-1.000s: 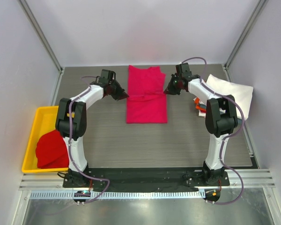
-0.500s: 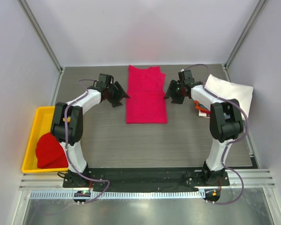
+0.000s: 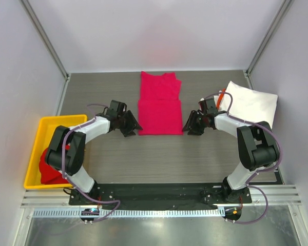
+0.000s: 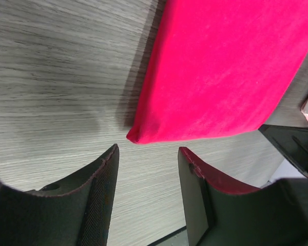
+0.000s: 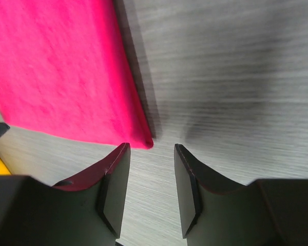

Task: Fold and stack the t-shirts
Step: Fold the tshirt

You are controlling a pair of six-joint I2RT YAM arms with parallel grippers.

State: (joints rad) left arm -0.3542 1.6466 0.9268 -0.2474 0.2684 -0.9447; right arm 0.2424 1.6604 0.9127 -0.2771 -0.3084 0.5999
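A magenta-pink t-shirt (image 3: pixel 160 105) lies flat as a long narrow strip in the middle of the table. My left gripper (image 3: pixel 134 127) is low at its near left corner, and my right gripper (image 3: pixel 187 127) at its near right corner. In the left wrist view the left gripper (image 4: pixel 149 154) is open and empty, with the shirt's (image 4: pixel 220 72) corner just beyond the fingertips. The right wrist view shows the right gripper (image 5: pixel 151 149) open too, its left finger almost touching the shirt's (image 5: pixel 61 72) corner. A darker red t-shirt (image 3: pixel 51 163) lies bunched in the yellow tray (image 3: pixel 61 119).
A white t-shirt (image 3: pixel 251 100) lies folded at the right, with a bit of orange cloth (image 3: pixel 222 95) at its left edge, close behind my right arm. The yellow tray sits at the table's left edge. Grey walls close in the table on three sides.
Both grippers were shut at the shirt's sides further back. They have opened, let go and moved toward the near edge, down to the shirt's near corners.
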